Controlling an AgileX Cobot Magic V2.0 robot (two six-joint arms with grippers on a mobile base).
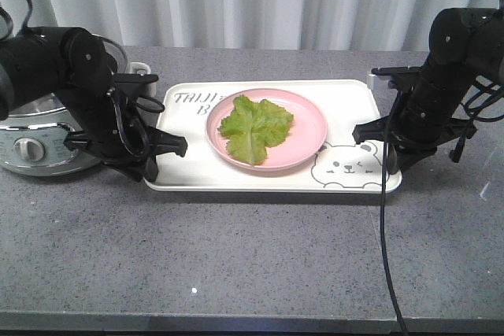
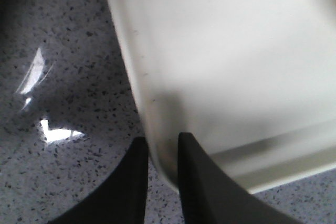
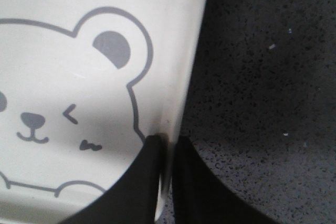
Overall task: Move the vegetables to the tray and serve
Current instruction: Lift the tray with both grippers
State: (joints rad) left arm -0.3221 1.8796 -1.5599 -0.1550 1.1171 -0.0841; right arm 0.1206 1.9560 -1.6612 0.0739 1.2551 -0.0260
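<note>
L claw [image 2: 163, 145] pinching tray [image 2: 236, 51] rim, R claw [image 3: 169, 145] pinching opp. rim

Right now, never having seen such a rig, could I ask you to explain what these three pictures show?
It is a two-armed robot. The wide picture looks out over a grey counter; the other two come from cameras on each wrist. On the counter lies a cream tray with a bear, carrying a pink plate with a lettuce leaf. A silver cooker stands to its left. The left gripper pinches the tray's left rim, the right gripper its right rim beside the bear.
</note>
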